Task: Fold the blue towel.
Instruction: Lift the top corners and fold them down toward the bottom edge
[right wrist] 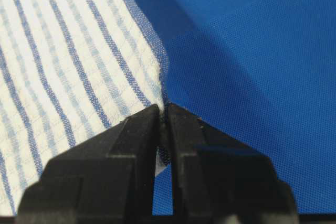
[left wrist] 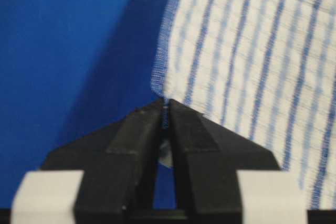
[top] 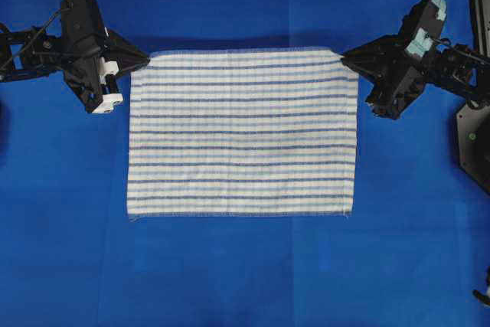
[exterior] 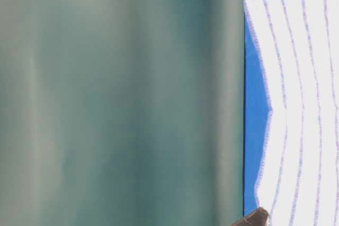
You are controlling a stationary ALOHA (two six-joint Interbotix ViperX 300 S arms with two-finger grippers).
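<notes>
The blue towel, white with thin blue stripes, lies spread in the middle of the overhead view. Its far edge is stretched between both grippers. My left gripper is shut on the towel's far left corner; in the left wrist view the black fingertips pinch the hem of the towel. My right gripper is shut on the far right corner, and the right wrist view shows the towel nipped between its jaws. The table-level view shows part of the striped towel at its right side.
A plain blue sheet covers the whole table under the towel. A black base with a green light stands at the right edge. A blurred grey-green surface fills most of the table-level view.
</notes>
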